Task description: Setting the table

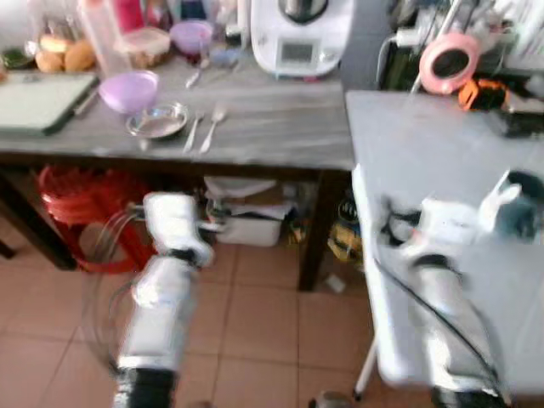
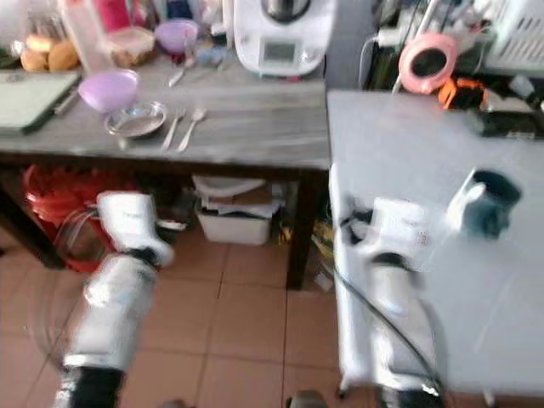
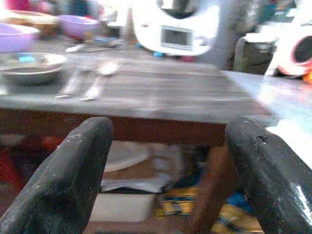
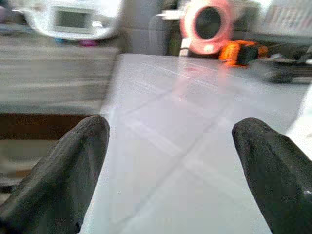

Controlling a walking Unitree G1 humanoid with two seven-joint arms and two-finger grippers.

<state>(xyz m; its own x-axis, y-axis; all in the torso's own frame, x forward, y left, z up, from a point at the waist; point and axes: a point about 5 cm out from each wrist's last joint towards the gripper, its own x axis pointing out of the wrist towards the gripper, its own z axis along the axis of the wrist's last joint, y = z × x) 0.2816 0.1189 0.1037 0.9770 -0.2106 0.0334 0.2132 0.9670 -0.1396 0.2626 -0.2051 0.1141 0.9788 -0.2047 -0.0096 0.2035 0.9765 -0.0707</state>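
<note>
- No brand, label or writing can be read anywhere; the frames are blurred.
- Far left on the grey wood-grain table [image 1: 280, 127] lies one pale green cutting board [image 1: 38, 100], with what look like two bread rolls [image 1: 64, 55] behind it.
- One lilac bowl [image 1: 129, 90] stands just behind one shallow metal dish [image 1: 157, 120]; a second, purple bowl [image 1: 191, 36] sits further back near a clear lidded container [image 1: 144, 44].
- Just right of the dish lie two pieces of cutlery side by side: a fork [image 1: 192, 133] and a spoon [image 1: 212, 127].
- One white kitchen machine [image 1: 299, 34] with a small screen stands at the back of the table.
- Under the table: a stack of red plastic stools [image 1: 81, 208], a white box [image 1: 248, 228] with papers on it, and a terracotta tiled floor [image 1: 255, 340].
- The left gripper [image 3: 168, 161] hovers higher than the table edge, in front of it, its two black fingers spread wide apart and holding nothing.
- To the right stands a white table [image 1: 425, 153]; at its back are one pink round device [image 1: 450, 61] and an orange object [image 1: 480, 92].
- One dark teal mug [image 1: 518, 204] with a white handle sits near its right side.
- The right gripper [image 4: 170, 161] hovers over the white table, fingers wide apart, empty.
</note>
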